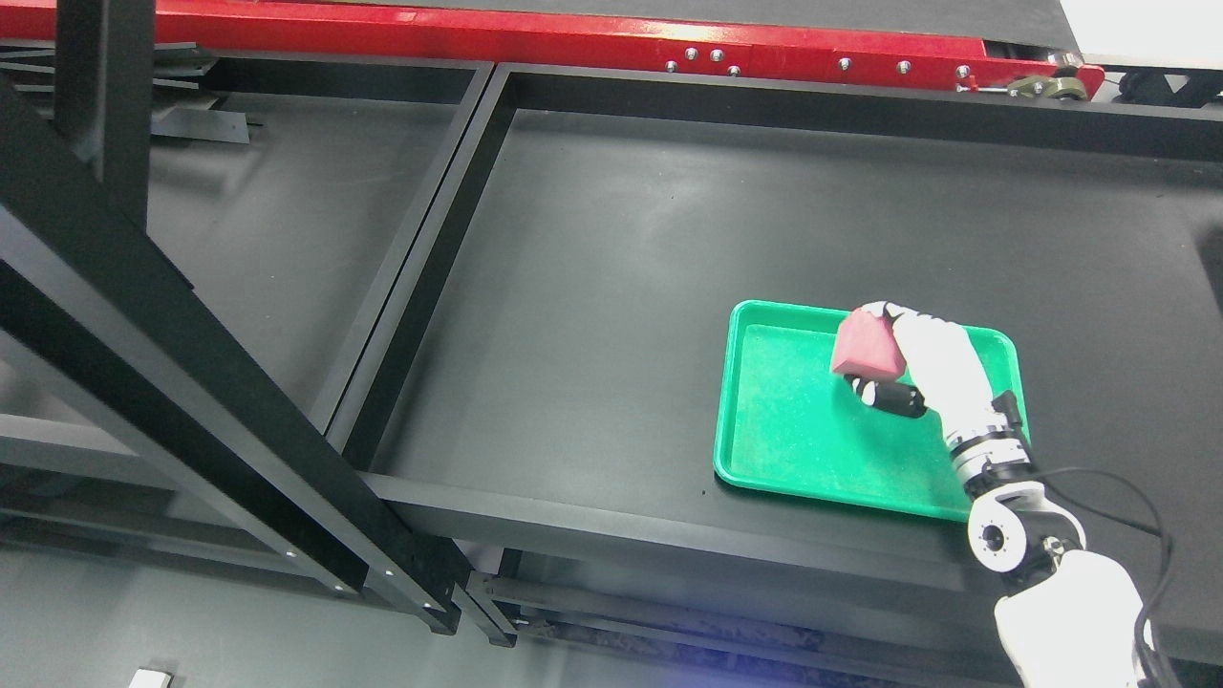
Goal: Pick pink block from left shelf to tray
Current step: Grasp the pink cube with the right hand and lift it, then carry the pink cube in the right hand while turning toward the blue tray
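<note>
I see my right hand (912, 368) over the green tray (783, 449), fingers curled around the pink block (866, 346). The block hangs above the tray's far right part, long axis roughly upright. Bare black table (621, 287) spreads left of the tray.

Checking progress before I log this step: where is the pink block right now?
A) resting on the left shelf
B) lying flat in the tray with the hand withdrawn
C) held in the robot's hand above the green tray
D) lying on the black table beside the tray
C: the right hand grips the pink block over the green tray, fingers closed around it, not yet released.
</note>
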You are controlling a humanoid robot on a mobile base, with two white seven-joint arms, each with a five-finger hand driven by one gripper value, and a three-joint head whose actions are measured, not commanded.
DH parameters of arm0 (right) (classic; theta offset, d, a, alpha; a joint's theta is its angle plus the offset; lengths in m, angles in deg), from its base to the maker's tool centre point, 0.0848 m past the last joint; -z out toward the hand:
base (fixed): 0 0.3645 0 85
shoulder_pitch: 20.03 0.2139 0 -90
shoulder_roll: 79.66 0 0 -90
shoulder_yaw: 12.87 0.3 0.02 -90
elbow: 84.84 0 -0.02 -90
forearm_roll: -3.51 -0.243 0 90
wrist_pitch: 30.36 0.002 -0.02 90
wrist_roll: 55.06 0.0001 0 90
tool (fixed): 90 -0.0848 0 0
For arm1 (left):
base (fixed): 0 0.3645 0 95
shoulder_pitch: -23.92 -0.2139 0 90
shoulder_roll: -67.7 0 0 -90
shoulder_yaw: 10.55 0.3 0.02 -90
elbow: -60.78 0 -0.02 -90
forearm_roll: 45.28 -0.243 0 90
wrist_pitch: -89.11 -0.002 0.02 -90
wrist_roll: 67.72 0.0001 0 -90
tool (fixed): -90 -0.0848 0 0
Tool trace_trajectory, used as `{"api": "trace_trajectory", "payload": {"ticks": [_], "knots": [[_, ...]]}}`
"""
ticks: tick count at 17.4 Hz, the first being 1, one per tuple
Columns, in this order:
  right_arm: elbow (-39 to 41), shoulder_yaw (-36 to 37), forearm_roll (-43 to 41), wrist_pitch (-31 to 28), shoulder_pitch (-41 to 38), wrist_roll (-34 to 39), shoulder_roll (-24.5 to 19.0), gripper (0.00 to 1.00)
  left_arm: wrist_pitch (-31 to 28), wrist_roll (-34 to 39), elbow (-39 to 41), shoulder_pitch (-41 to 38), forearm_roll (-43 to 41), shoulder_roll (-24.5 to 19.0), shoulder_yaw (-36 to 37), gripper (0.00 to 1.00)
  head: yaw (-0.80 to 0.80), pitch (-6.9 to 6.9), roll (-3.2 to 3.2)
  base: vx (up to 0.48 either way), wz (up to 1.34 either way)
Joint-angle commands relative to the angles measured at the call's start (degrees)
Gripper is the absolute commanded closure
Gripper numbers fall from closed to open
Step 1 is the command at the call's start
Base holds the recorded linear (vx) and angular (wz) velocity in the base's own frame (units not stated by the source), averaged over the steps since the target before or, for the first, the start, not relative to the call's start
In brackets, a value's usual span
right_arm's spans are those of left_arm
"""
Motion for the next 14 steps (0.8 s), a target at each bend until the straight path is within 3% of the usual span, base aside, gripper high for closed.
{"api": "trace_trajectory", "payload": {"ticks": [1,8,14], "knots": [[8.00,3.33,-1.78,0.75,-3.15,-14.54,0.18,0.99,-0.07,0.05,0.00,-0.53,-0.09,-1.01,0.00,0.00,0.00,0.00,0.00,0.000,0.00],[15.65,7.28,-3.98,-0.30,-9.92,-15.08,-0.52,0.99,-0.07,0.05,0.00,-0.53,-0.09,-1.01,0.00,0.00,0.00,0.00,0.00,0.000,0.00],[17.07,9.39,-5.91,-1.80,-11.69,-14.99,-2.36,0.99,0.01,0.05,0.00,-0.53,-0.09,-1.01,0.00,0.00,0.00,0.00,0.00,-0.003,0.01]]}}
